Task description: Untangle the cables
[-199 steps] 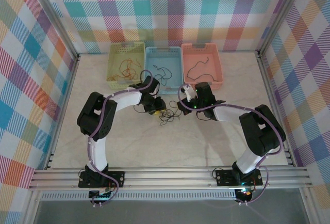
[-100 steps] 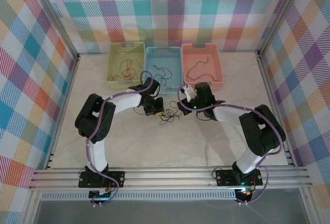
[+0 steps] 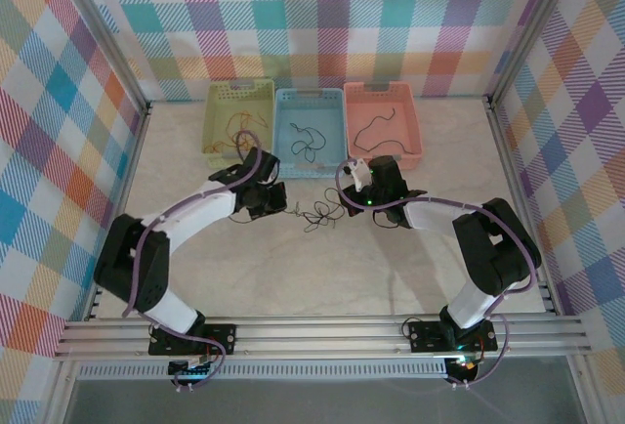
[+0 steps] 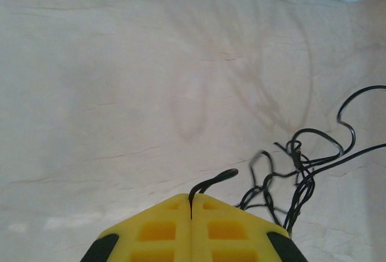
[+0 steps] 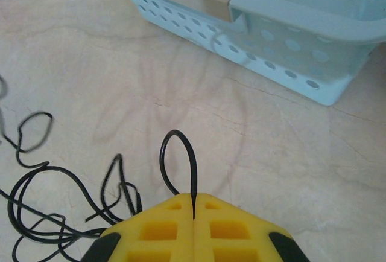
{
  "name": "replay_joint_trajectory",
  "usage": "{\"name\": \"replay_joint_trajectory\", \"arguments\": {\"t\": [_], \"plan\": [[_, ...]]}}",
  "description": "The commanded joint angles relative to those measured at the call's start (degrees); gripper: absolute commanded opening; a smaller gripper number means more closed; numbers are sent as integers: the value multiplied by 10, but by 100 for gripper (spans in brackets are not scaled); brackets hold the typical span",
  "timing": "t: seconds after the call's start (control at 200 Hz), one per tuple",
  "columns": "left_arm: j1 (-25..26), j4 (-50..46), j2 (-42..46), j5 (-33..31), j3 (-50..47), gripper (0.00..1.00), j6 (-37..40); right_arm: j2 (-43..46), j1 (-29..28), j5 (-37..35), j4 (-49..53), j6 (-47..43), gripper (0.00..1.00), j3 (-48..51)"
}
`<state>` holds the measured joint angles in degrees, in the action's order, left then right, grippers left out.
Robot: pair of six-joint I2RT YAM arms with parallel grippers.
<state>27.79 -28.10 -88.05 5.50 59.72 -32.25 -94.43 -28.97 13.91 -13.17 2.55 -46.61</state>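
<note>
Pinching cables [image 3: 320,215] | left gripper [image 4: 191,204] and right gripper [image 5: 193,204] both clamped on black strands | blue basket [image 5: 271,57] just behind tangle

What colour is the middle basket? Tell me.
The middle basket is light blue, clearest in the top external view.

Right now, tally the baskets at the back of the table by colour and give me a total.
Yellow-green basket: 1
Blue basket: 1
Pink basket: 1
Total: 3
</note>
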Motion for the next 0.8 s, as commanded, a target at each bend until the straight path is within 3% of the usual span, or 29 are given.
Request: {"name": "replay_joint_trajectory", "arguments": {"t": [0.0, 0.275, 0.405, 0.8], "plan": [[-21, -53, 61, -53, -17, 0, 21, 14, -4, -23, 8, -3, 0, -5], [-116, -128, 227, -82, -35, 0, 36, 11, -2, -95, 31, 4, 0, -9], [-119, -155, 275, -74, -19, 0, 31, 11, -3, -112, 35, 7, 0, -10], [-124, -289, 383, -163, 104, 0, 55, 10, -3, -160, 49, 14, 0, -14]]}}
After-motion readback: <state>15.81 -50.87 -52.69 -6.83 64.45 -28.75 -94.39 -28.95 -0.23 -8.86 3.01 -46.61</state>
